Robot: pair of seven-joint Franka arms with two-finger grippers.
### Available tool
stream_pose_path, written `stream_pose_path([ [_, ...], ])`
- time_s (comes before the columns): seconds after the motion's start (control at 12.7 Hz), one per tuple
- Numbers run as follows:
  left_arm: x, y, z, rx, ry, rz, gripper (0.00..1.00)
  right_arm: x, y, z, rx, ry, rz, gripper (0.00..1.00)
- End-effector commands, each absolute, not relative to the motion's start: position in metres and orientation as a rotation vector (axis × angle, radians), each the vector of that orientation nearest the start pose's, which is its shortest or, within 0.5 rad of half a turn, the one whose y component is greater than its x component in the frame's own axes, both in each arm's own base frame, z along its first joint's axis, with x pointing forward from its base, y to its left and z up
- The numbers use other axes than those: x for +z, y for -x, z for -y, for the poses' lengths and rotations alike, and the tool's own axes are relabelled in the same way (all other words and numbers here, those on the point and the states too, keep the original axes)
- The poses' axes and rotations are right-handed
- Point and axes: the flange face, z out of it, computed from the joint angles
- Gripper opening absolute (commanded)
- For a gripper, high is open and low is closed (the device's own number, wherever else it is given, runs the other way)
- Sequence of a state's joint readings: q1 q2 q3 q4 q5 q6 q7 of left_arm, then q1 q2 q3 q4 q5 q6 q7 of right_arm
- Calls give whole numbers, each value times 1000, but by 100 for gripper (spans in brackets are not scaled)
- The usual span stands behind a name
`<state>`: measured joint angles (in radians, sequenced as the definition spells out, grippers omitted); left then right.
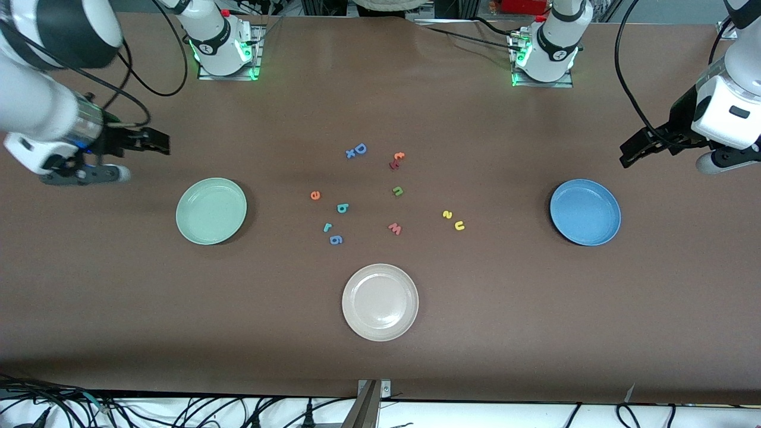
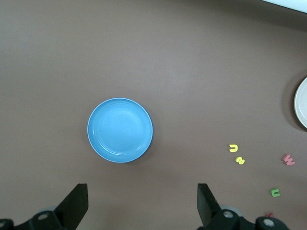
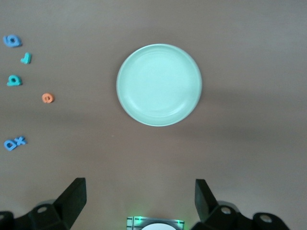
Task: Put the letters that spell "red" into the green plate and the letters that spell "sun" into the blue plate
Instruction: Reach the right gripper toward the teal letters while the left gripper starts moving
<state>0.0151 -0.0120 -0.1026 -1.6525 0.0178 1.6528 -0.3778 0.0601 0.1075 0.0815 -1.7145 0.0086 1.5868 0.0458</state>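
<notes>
The pale green plate point(image 1: 211, 211) point(image 3: 159, 85) lies toward the right arm's end, the blue plate point(image 1: 585, 212) point(image 2: 120, 130) toward the left arm's end; both hold nothing. Between them lie the orange e point(image 1: 315, 195) point(image 3: 47, 98), teal d point(image 1: 342, 208) point(image 3: 14, 80), teal r point(image 1: 327, 227) point(image 3: 26, 59), green n point(image 1: 398, 191) point(image 2: 275, 192), yellow s point(image 1: 447, 214) point(image 2: 240, 161) and yellow u point(image 1: 459, 225) point(image 2: 233, 148). My right gripper point(image 1: 156, 142) point(image 3: 138, 184) hangs open over bare table by the green plate. My left gripper point(image 1: 633, 151) point(image 2: 142, 189) hangs open by the blue plate.
A beige plate point(image 1: 380, 302) lies nearest the front camera, at the middle. Other letters lie among the task's: a blue 6 point(image 1: 336, 239), pink w point(image 1: 395, 228), big blue D point(image 1: 359, 148) with a small x, and an orange t point(image 1: 399, 156).
</notes>
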Motion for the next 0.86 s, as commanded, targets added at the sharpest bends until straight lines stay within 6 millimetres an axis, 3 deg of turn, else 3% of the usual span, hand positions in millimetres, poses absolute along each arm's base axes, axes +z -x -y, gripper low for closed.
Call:
stream_pose_path([
  [0.0,608,-554,50,-22,3108,461,100,463,-580,-106,402,3078,176,100],
  [0.31,607,-555,47,-22,3108,466,100,403,-586,-168,461,3056,301,100],
  [0.47,607,-556,44,-21,3110,471,100,375,-588,-199,453,3089,191,100],
  [0.63,606,-556,46,-6,3148,491,100,348,-584,-242,415,3112,104,100],
  [0.79,606,-557,47,8,3191,515,100,321,-575,-289,354,3143,-87,100],
])
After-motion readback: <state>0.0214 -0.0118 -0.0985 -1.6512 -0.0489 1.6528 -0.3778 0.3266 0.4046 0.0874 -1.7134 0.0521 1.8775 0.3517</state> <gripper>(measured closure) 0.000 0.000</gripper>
